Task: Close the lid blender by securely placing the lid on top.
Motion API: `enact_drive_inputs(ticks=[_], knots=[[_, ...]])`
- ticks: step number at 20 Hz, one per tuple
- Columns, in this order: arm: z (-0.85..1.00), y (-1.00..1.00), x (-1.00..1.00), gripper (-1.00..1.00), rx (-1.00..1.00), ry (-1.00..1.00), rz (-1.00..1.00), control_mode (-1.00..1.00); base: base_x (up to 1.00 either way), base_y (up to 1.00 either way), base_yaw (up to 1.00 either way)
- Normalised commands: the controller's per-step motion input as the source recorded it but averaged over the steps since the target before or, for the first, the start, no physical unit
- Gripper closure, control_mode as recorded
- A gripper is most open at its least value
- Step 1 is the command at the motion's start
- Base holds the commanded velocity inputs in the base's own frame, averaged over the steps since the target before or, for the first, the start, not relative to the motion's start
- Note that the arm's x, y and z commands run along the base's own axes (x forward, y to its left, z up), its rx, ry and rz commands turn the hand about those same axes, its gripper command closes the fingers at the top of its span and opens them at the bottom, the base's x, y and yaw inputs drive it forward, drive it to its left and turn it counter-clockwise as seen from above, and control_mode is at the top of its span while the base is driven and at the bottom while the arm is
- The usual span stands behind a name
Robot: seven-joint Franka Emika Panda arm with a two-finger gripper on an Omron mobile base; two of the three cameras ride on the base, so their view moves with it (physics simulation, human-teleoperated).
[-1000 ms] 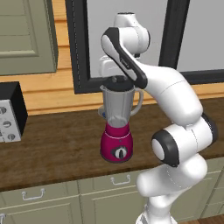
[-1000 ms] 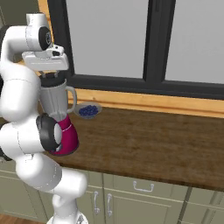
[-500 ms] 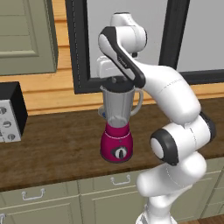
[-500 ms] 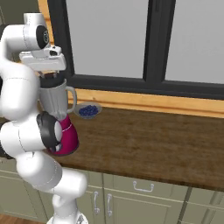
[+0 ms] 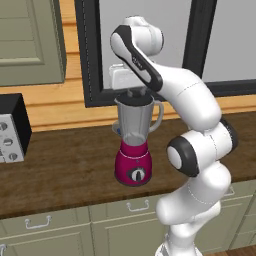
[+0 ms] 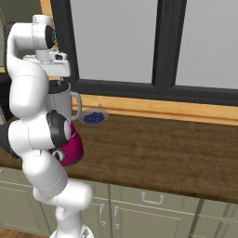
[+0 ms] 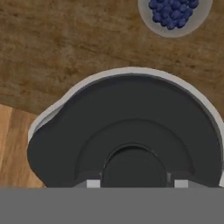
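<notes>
I see the lid (image 7: 131, 131) resting on the mouth of the blender (image 5: 133, 145). The gripper (image 5: 134, 92) is right above it; whether it grips, I cannot tell. Release remains.

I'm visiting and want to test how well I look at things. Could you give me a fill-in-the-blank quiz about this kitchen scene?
1. The blender has a base coloured ____.
2. The small bowl behind it on the counter holds ____.
3. The dark lid sits on top of the blender's ____.
4. The black-and-white appliance stands at the ____ edge of the left base view.

Missing words: magenta; blueberries; jar; left
</notes>
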Motion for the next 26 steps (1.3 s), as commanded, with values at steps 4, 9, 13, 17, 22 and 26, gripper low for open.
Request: enact_drive_inputs(ticks=[4,9,13,17,22,26], knots=[[-0.23,0.00,0.00,1.00,0.00,0.05,0.00,-1.00,0.00,0.00,0.00],[0.19,0.00,-0.07,-1.00,0.00,-0.02,0.00,-1.00,0.00,0.00,0.00],[0.17,-0.04,-0.21,-1.00,0.00,-0.07,0.00,-1.00,0.00,0.00,0.00],[0.01,-0.08,-0.31,-1.00,0.00,-0.06,0.00,-1.00,0.00,0.00,0.00],[0.01,-0.07,-0.42,-1.00,0.00,-0.06,0.00,-1.00,0.00,0.00,0.00],[0.12,0.00,-0.95,-1.00,0.00,-0.23,0.01,-1.00,0.00,0.00,0.00]])
